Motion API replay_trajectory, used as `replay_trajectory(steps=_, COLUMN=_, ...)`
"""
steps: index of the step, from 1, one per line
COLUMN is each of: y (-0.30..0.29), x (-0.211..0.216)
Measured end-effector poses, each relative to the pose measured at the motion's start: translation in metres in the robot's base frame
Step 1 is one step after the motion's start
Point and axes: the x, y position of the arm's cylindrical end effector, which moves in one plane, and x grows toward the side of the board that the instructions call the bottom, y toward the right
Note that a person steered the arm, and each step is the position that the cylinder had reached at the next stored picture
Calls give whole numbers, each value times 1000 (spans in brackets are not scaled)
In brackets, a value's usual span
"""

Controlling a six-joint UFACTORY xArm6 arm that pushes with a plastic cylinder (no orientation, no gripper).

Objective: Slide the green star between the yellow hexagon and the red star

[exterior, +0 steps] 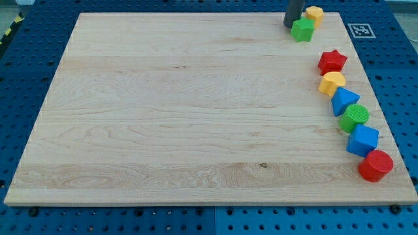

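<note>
Nearest me, the red cylinder block [375,166] sits by the wooden board [183,104]'s right edge. At the top edge, my tip [290,25] touches the green star block [302,29], beside the yellow hexagon block [315,14]; the red star block [332,62] lies below. I have no pincer, only the rod.

open gap between yellow hexagon [315,14] and red star [332,61], green star [302,29] bordering

— What's lying down the board's [183,111] right edge, below the top corner?

— A curved row of six. First a red star, then a yellow block [332,83] with a rounded top, then a blue triangle [343,101] touching it, then a green ridged cylinder [354,117].

— And under that?

— A blue cube [362,140], tilted, then a red cylinder [375,165] at the bottom, near the corner. Each sits just beside the next.

— Anything off the wood?

— A blue pegboard [26,72] all round it, and a black-and-white marker tag [360,30] at the view's top right.
</note>
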Motion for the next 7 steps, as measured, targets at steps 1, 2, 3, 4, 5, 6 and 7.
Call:
replay_trajectory(steps=1, y=5, x=17)
replay_trajectory(steps=2, y=15, x=28)
replay_trajectory(steps=3, y=16, x=34)
replay_trajectory(steps=4, y=17, x=34)
replay_trajectory(steps=5, y=17, x=39)
replay_trajectory(steps=6, y=17, x=47)
replay_trajectory(steps=7, y=17, x=59)
